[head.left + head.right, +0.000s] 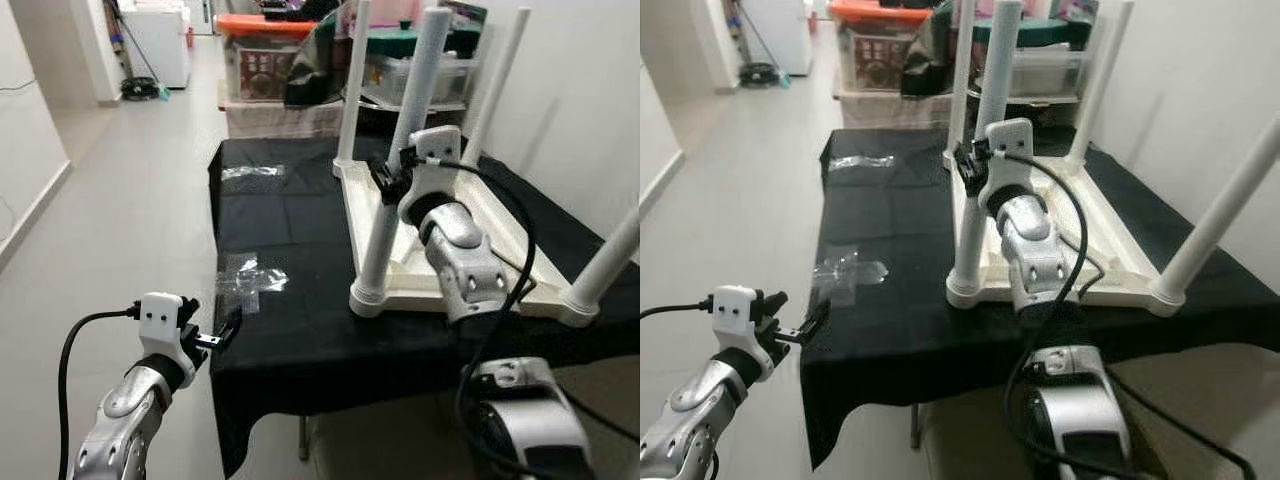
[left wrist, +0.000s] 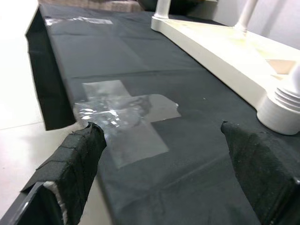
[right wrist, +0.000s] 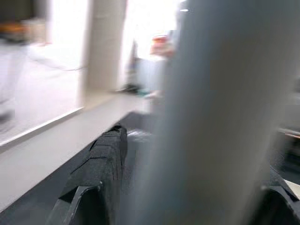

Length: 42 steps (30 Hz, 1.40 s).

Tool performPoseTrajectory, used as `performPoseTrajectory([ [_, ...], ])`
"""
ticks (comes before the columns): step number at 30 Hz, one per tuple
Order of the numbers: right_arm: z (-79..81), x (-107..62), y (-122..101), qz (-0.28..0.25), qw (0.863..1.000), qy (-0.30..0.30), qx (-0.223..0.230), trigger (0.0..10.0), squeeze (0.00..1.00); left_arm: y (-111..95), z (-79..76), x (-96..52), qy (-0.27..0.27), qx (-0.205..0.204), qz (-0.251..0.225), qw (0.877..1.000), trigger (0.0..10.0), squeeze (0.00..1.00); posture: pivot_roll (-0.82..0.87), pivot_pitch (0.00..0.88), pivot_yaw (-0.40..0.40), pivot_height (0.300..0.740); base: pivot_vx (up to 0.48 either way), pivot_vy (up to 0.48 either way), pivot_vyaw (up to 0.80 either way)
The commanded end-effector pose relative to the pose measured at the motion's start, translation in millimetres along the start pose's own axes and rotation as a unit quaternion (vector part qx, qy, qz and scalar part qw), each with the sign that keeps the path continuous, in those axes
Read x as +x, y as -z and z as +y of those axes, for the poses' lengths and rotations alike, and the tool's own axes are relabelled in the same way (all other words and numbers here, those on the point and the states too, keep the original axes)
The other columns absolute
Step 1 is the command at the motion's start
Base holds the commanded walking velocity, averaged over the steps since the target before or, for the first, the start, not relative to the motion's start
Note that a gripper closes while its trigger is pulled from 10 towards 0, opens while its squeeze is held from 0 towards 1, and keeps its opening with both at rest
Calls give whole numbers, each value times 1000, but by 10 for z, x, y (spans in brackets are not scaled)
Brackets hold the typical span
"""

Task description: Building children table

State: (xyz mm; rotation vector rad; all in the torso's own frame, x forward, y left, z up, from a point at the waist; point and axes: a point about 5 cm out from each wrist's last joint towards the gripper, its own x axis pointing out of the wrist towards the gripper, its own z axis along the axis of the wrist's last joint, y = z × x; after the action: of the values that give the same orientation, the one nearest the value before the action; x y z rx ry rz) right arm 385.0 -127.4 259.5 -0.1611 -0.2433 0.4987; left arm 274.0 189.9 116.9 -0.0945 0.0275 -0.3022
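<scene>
Upturned white table (image 1: 470, 255) laid on black cloth (image 1: 290, 250), its near leg (image 1: 400, 160) clasped by the right gripper (image 1: 392, 178), left gripper (image 1: 225, 335) held spread, off at 8 o'clock from that leg

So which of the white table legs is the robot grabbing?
The near-left leg, at the table's front corner nearest the robot. The right pincer wraps around its middle; the other three legs stand free, with nothing touching them.

Lighting was even and bright indoors; head views were sharp, the right wrist view heavily blurred.
</scene>
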Motion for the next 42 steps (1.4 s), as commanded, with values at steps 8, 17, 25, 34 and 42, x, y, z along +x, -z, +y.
performPoseTrajectory([
  [8, 489, 42, 362, 56, 973, -221, -27, 1765, 0, -7, 46, -12, -2, 9, 7, 1000, 10000, 0, 37, 0, -47, 740, 0, 0, 0],
  [17, 248, 113, 656, 147, 989, 31, 7, 0, 0, -6, 61, -34, -2, 10, 9, 1000, 10000, 0, 40, 0, -43, 740, 0, 0, 0],
  [25, 41, -115, 872, 168, 954, 246, 39, 0, 0, -20, 37, 9, 5, 12, 9, 1000, 10000, 0, 44, 0, -37, 740, 0, 0, 0],
  [34, 493, -110, 740, 129, 962, 238, 19, 10000, 0, 4, 29, -13, -5, 5, 5, 1000, 10000, 0, 43, 0, -67, 740, 0, 0, 0],
  [42, 203, 11, 316, 56, 983, 173, 8, 10000, 1000, 27, 22, -29, -9, -3, 3, 1000, 10000, 0, 11, 0, -58, 740, 0, 0, 0],
])
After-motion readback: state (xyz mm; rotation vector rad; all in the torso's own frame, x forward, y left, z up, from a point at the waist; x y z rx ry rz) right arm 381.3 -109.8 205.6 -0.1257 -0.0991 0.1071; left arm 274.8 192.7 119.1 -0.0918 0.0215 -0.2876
